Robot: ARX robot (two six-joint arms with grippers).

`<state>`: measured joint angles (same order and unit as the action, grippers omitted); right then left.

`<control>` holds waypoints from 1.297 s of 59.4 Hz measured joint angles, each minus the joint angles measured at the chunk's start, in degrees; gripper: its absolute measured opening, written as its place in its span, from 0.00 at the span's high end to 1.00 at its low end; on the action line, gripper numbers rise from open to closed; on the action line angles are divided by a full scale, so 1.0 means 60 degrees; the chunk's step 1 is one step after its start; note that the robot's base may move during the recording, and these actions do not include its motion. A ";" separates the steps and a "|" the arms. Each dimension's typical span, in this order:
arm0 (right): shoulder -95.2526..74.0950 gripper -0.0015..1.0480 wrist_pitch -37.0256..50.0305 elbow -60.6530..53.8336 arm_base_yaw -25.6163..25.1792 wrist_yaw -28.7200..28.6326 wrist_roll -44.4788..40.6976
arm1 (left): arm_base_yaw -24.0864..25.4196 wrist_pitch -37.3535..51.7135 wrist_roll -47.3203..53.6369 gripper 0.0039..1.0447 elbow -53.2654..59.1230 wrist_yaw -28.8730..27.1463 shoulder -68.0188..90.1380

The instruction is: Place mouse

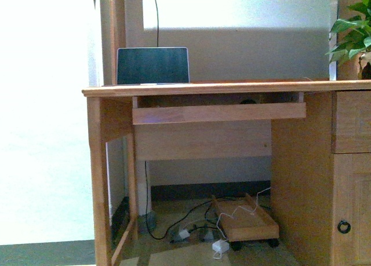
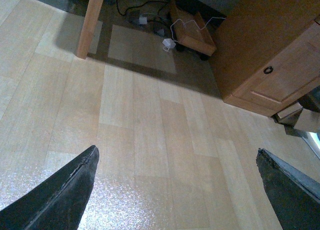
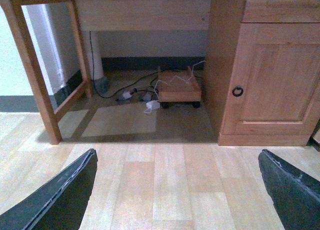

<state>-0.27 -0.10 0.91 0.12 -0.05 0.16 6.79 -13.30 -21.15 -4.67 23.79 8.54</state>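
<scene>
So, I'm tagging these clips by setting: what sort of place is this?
Probably a home office or study: a wooden desk with a pull-out tray, a laptop standing on it, and power adapters with cables on the floor underneath.

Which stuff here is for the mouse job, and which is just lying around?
For the job: small dark rounded shape above the pull-out tray, maybe the mouse; light wooden desk; left tool and right tool, both open, empty.
Lying about: silver dark-screened laptop; green leafy plant; white charger; low wooden trolley.
</scene>
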 joint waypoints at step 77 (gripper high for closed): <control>0.0000 0.07 0.0000 0.0000 0.0000 0.0004 0.0000 | -0.1096 0.2178 0.3395 0.23 0.0670 -0.3952 -0.1366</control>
<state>-0.27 -0.10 0.91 0.12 -0.03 0.16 0.21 -0.23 -0.78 -0.64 0.08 0.34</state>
